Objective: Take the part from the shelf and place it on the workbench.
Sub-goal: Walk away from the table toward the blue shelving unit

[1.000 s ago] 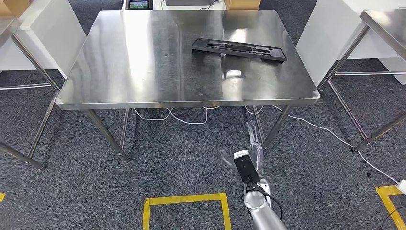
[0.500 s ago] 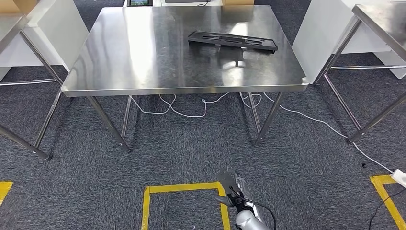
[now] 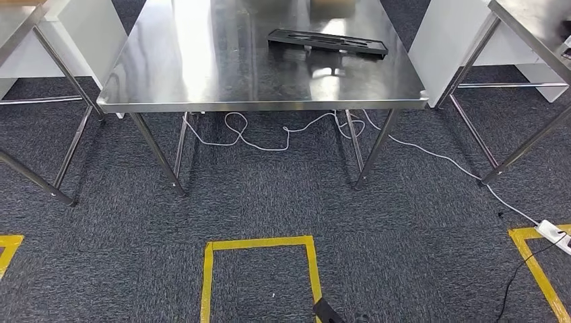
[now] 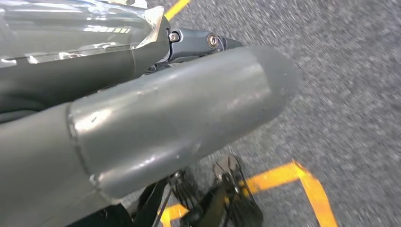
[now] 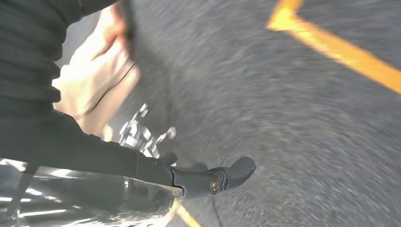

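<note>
Lying at the top centre of the head view, the black part (image 3: pixel 327 42) rests flat on the steel bench (image 3: pixel 202 74), toward the bench's far right portion and well back from the near edge that crosses the upper third of the frame. The bench's right corner sits close to a white panel (image 3: pixel 438 40), with a second steel table (image 3: pixel 532 27) at the upper right and another at the upper left. A white cable (image 3: pixel 283 141) loops on the carpet between the bench legs. Below that, the grey carpet lies wide and open, marked by a yellow taped square (image 3: pixel 259 269) at lower centre and yellow corners at both lower edges.

The left hand (image 4: pixel 156 123) shows as a thick grey thumb over carpet, holding nothing; whether its fingers are spread I cannot tell. The right hand (image 5: pixel 203 177) hangs over blurred carpet, one dark finger extended and nothing in it.

Compared with a second ago, the bench and part sit higher in the frame and more floor shows; the whole view has shifted. The right arm, then reaching up at lower centre, has dropped to a dark sliver at the bottom edge.
</note>
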`<state>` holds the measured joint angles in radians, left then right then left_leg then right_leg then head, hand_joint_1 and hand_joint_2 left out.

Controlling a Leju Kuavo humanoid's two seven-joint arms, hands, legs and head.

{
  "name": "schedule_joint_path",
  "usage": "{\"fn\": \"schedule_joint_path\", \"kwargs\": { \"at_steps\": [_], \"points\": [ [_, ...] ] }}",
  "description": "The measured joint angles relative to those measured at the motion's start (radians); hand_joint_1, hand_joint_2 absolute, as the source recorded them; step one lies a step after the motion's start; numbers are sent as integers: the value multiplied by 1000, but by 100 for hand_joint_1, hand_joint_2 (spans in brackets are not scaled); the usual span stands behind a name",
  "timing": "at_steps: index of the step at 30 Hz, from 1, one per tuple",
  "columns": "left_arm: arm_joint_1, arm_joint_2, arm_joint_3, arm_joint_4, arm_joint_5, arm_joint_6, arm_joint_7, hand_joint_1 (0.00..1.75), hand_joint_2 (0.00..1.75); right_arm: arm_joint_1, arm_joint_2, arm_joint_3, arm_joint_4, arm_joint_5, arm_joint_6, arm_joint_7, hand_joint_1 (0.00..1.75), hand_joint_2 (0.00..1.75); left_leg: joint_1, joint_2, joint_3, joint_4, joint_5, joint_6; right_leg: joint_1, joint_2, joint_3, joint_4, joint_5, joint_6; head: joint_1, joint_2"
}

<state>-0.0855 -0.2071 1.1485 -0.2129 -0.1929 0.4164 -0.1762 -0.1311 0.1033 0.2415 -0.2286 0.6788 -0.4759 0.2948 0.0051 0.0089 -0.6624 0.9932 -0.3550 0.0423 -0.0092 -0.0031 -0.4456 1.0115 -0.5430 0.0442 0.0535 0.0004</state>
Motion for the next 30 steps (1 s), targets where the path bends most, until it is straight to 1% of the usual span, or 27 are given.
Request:
{"fn": "schedule_joint_path", "kwargs": {
  "at_steps": [1, 2, 3, 4, 5, 6, 8, 9, 10, 11, 12, 13, 14, 15, 16, 17, 19, 20, 21, 23, 24, 25, 26, 27, 28, 29, 30],
  "points": [
    [0, 0, 0, 0, -3, 2, 2, 0, 0, 10, -1, 21, 6, 26, 10, 18, 0, 175, -1, 1, -3, 0, 10, -6, 3, 1, 24, -46, -11, -8, -1, 0],
    [0, -1, -1, 0, -8, 2, 5, 0, 0, 19, -2, 41, 11, 43, 28, 33, 0, 175, -1, 2, -5, -1, 19, -11, 8, 2, 30, -64, -15, -16, -3, 0],
    [1, 0, -2, 0, -14, 1, 9, 0, 0, 28, -3, 58, 17, 52, 52, 46, 0, 175, 0, 3, -5, -1, 27, -17, 5, 2, 21, -61, -9, -24, -4, 0],
    [2, 1, -5, 0, -21, -1, 14, 0, 0, 36, -3, 70, 22, 52, 81, 56, 0, 175, 2, 2, -9, 8, 21, -22, 1, 0, 15, -61, -2, -33, -5, 0],
    [3, 3, -9, 0, -31, -5, 21, 0, 0, 42, -4, 78, 26, 47, 113, 63, 0, 175, 3, 1, -16, 29, -7, -28, -2, -2, 8, -60, 8, -42, -5, 0],
    [4, 6, -15, 0, -40, -11, 27, 0, 0, 45, -4, 82, 29, 37, 143, 65, 0, 175, 5, 0, -25, 69, -54, -33, -5, -4, -3, -61, 20, -52, -6, 0],
    [5, 12, -30, 0, -56, -23, 37, 0, 0, 48, -4, 84, 32, 15, 186, 60, 0, 87, 7, -2, -41, 182, -172, -42, -2, -6, -28, -60, 43, -63, -6, 0],
    [5, 15, -37, 0, -62, -30, 39, 0, 0, 48, -4, 84, 33, 6, 197, 54, 0, 44, 8, -2, -43, 238, -207, -45, -1, -7, -40, -58, 54, -65, -7, 0],
    [5, 18, -43, 0, -68, -37, 40, 0, 0, 48, -5, 84, 33, -1, 203, 46, 0, 0, 9, -2, -37, 275, -216, -47, 0, -7, -54, -56, 65, -64, -7, 0],
    [4, 21, -49, 0, -75, -46, 40, 0, 0, 48, -6, 84, 34, -6, 205, 33, 0, 0, 10, -2, -17, 284, -203, -47, 0, -7, -68, -52, 75, -62, -7, 0],
    [4, 24, -56, 0, -82, -55, 40, 0, 0, 47, -7, 84, 35, -13, 205, 18, 0, 0, 11, -2, 17, 260, -177, -45, 0, -6, -83, -47, 84, -59, -7, 0],
    [4, 28, -63, 0, -89, -64, 40, 0, 0, 46, -7, 83, 35, -20, 203, 2, 0, 0, 12, -3, 64, 206, -154, -43, 0, -5, -98, -42, 92, -55, -7, 0],
    [3, 31, -70, 0, -96, -72, 39, 0, 0, 44, -8, 80, 35, -28, 199, -16, 0, 0, 12, -5, 117, 137, -146, -40, 2, -4, -111, -37, 99, -50, -7, 0],
    [3, 34, -77, 0, -102, -79, 39, 0, 0, 42, -8, 77, 35, -37, 192, -31, 0, 0, 11, -8, 160, 72, -149, -35, 4, -3, -120, -33, 107, -43, -6, 0],
    [2, 37, -83, 0, -107, -86, 38, 0, 0, 38, -8, 72, 35, -48, 185, -45, 0, 0, 9, -10, 186, 27, -157, -31, 5, -4, -127, -32, 115, -35, -5, 0],
    [2, 39, -87, 0, -111, -90, 36, 0, 0, 33, -6, 65, 35, -58, 178, -57, 0, 0, 6, -12, 196, 2, -164, -27, 6, -4, -132, -33, 124, -28, -5, 0],
    [1, 42, -96, 0, -117, -96, 34, 0, 0, 28, 1, 51, 36, -76, 169, -75, 0, 0, 5, -9, 189, -17, -158, -14, 7, -4, -141, -29, 130, -17, -3, 0],
    [0, 43, -99, 0, -119, -98, 33, 0, 0, 29, 5, 45, 36, -81, 167, -81, 0, 0, 6, -7, 185, -25, -150, -5, 8, -3, -153, -12, 114, -18, -2, 0],
    [0, 44, -101, 0, -120, -100, 33, 0, 0, 31, 10, 40, 37, -84, 165, -85, 0, 0, 7, -5, 177, -33, -142, 5, 8, -2, -169, 24, 83, -21, -1, 0],
    [-1, 46, -105, 0, -121, -101, 31, 0, 0, 33, 15, 33, 37, -86, 163, -90, 0, 0, 3, -3, 155, -34, -122, 18, 4, -1, -210, 145, -1, -31, 2, 0],
    [0, 47, -107, 0, -121, -102, 31, 0, 0, 34, 17, 29, 37, -86, 162, -91, 0, 0, 1, -1, 142, -33, -112, 19, 1, -1, -224, 208, -30, -30, 2, 0],
    [0, 48, -109, 0, -121, -102, 31, 0, 0, 35, 17, 25, 37, -87, 162, -92, 0, 0, -1, 0, 128, -31, -102, 19, -1, -1, -227, 249, -42, -24, 2, 0],
    [0, 48, -111, 0, -121, -103, 31, 0, 0, 36, 17, 22, 37, -87, 162, -93, 0, 0, -2, 2, 115, -29, -93, 18, -1, -1, -212, 257, -36, -15, 2, 0],
    [0, 48, -112, 0, -121, -103, 31, 0, 0, 36, 17, 19, 37, -88, 162, -93, 0, 0, -2, 2, 101, -25, -85, 15, -2, -1, -178, 223, -15, -6, 2, 0],
    [0, 48, -114, 0, -122, -104, 31, 0, 0, 36, 17, 17, 37, -89, 162, -91, 0, 0, -2, 3, 89, -20, -79, 13, -2, -1, -130, 161, 8, 2, 2, 0],
    [0, 48, -116, 0, -126, -107, 31, 0, 0, 35, 17, 15, 37, -91, 163, -86, 0, 0, -3, 3, 78, -14, -73, 9, -2, -1, -77, 80, 17, 3, 2, 0],
    [0, 48, -117, 0, -130, -109, 31, 0, 0, 36, 17, 13, 38, -93, 164, -79, 0, 0, -4, 3, 69, -9, -66, 4, 2, 0, -34, 13, 20, 0, 2, 0]
  ]
}}
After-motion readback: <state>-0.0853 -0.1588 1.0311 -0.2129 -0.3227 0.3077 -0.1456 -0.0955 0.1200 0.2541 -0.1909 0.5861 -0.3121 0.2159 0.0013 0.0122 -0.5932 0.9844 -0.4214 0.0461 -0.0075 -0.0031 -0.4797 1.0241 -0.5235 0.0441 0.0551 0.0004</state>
